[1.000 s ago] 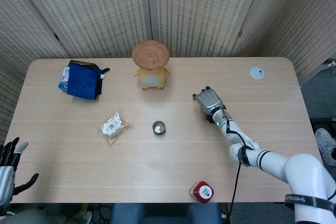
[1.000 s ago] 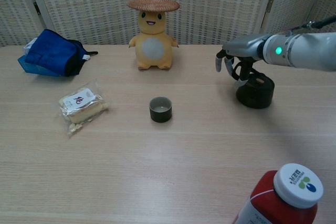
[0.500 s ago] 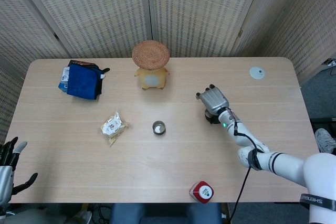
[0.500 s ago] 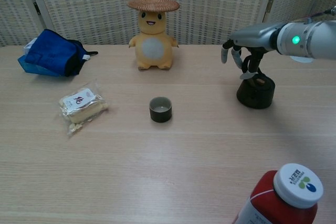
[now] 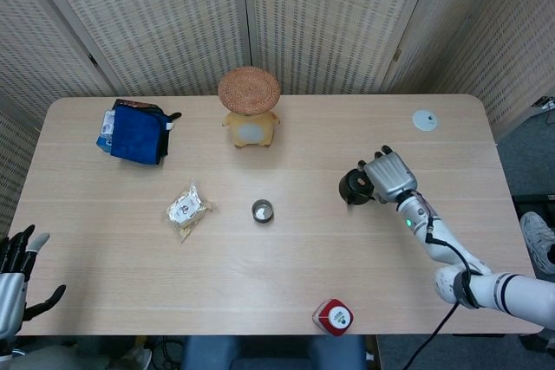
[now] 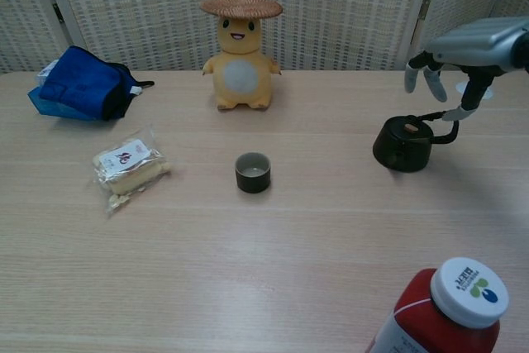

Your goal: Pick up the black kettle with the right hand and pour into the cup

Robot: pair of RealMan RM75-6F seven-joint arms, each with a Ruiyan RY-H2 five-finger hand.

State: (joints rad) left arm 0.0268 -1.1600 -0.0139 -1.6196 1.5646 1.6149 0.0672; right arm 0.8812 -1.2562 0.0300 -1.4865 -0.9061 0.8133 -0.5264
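The black kettle point(image 5: 353, 186) point(image 6: 402, 145) stands on the table right of centre, its handle pointing right. My right hand point(image 5: 388, 177) point(image 6: 461, 54) hovers just right of it and above the handle, fingers point(image 6: 433, 83) spread and hanging down, holding nothing. The small dark cup point(image 5: 262, 210) point(image 6: 253, 172) sits upright near the table's middle, well left of the kettle. My left hand point(image 5: 14, 273) shows only in the head view, at the near left corner off the table edge, fingers apart and empty.
A yellow plush toy with a straw hat point(image 5: 250, 119) point(image 6: 241, 55) stands at the back centre. A blue bag point(image 5: 134, 132) point(image 6: 78, 84) lies back left, a snack packet point(image 5: 186, 210) point(image 6: 128, 163) left of the cup. A red bottle point(image 5: 333, 316) point(image 6: 450, 312) stands at the front edge. A white disc point(image 5: 424, 120) lies back right.
My right hand has moved right, from over the kettle to beside its handle, uncovering the kettle. The kettle and cup have stayed put.
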